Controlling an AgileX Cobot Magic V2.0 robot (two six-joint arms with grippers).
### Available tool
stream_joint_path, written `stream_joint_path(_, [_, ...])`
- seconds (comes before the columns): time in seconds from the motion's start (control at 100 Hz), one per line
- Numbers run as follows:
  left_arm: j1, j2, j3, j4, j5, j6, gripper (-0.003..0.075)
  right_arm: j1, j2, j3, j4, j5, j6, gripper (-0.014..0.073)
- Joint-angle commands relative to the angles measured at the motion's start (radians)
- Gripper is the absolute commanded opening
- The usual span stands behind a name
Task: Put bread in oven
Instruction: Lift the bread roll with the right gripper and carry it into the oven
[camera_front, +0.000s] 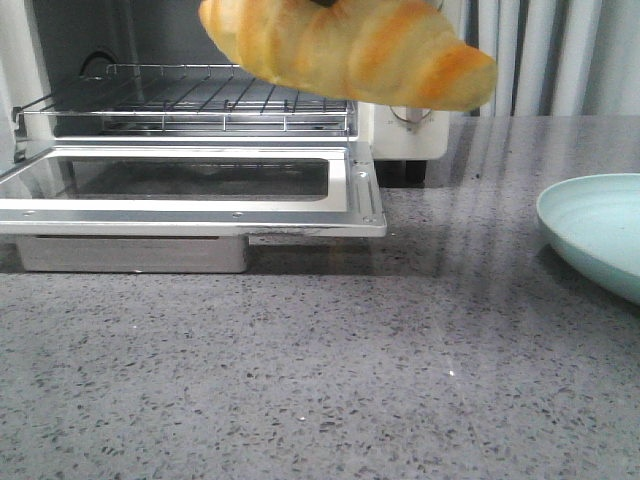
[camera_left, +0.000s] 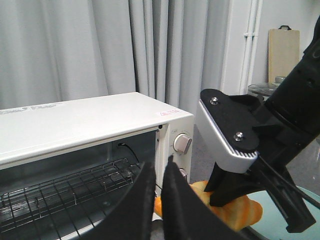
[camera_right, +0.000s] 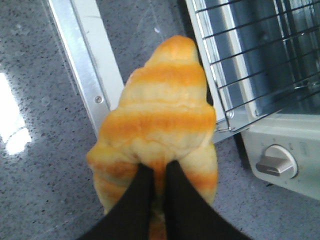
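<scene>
Speckling grey countertop (camera_front: 300, 380), pale curtains (camera_left: 100, 50)

The front camera sits low, facing the oven (camera_front: 200, 150). The right wrist camera looks down, close. All views share the oven.

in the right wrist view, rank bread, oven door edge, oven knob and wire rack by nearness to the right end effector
1. Golden ridged croissant-shaped bread, held in the right end effector.
2. White oven's metal door edge and round white knob, on opposite sides; too close to call.
3. Wire rack, inside.
</scene>
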Motion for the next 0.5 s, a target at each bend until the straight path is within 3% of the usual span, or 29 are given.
stream_joint_path(0.0, [-0.006, 0.006, -0.034, -0.002, 0.04, 0.004, -0.002, 0.001, -0.028, -0.034, -0.063, -0.056, -0.01, -0.0073])
stream_joint_path(0.49, [-0.006, 0.006, -0.034, -0.002, 0.04, 0.004, -0.002, 0.001, 0.126, -0.23, -0.136, -0.077, -0.01, -0.0073])
